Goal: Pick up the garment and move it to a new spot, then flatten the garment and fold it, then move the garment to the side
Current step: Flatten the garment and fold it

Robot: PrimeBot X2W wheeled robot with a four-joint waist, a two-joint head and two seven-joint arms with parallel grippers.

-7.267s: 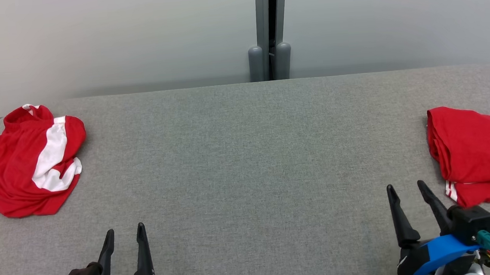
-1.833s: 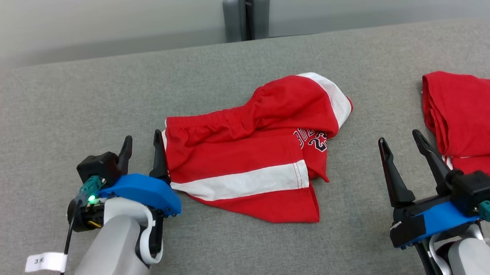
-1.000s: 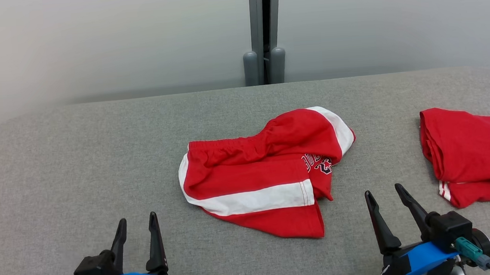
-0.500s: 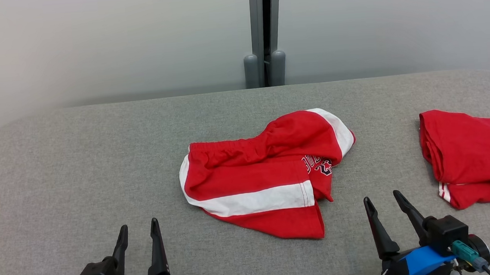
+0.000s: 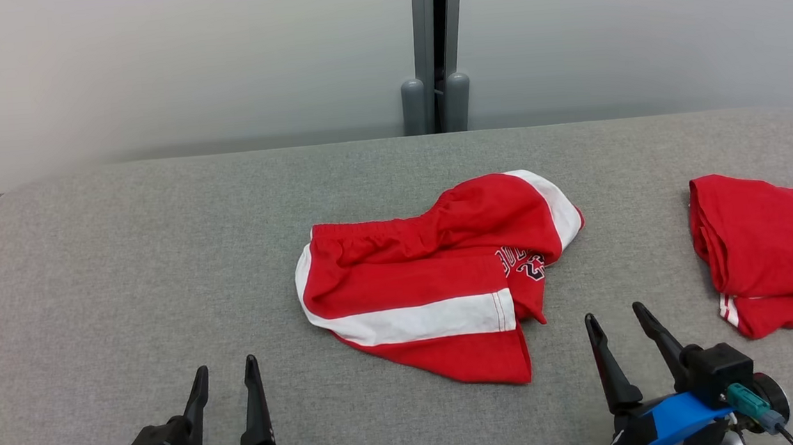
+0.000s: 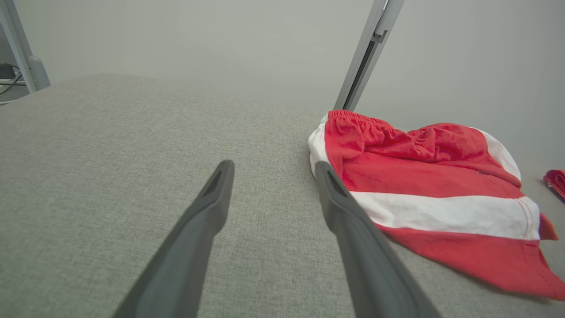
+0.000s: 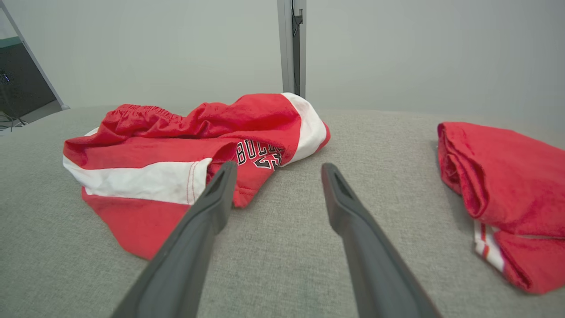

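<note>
A pair of red shorts [image 5: 435, 275] with a white stripe and dark lettering lies crumpled in the middle of the grey table [image 5: 162, 267]; the same shorts [image 6: 423, 194] [image 7: 185, 145] appear in both wrist views. My left gripper [image 5: 227, 374] sits open near the front edge, left of the shorts and apart from them. My right gripper [image 5: 616, 319] sits open at the front right, just off the shorts' lower right corner. Nothing is between either pair of fingers [image 6: 212, 207] [image 7: 340, 198].
A second red garment [image 5: 768, 252] [image 7: 499, 185], folded, lies at the table's right edge. A grey post [image 5: 433, 52] with two rounded feet stands behind the table against the pale wall. Bare grey cloth stretches to the left of the shorts.
The shorts went from the table's far left to its middle; my left gripper let them go and drew back to the front edge. Lately the camera and both my grippers have shifted slightly.
</note>
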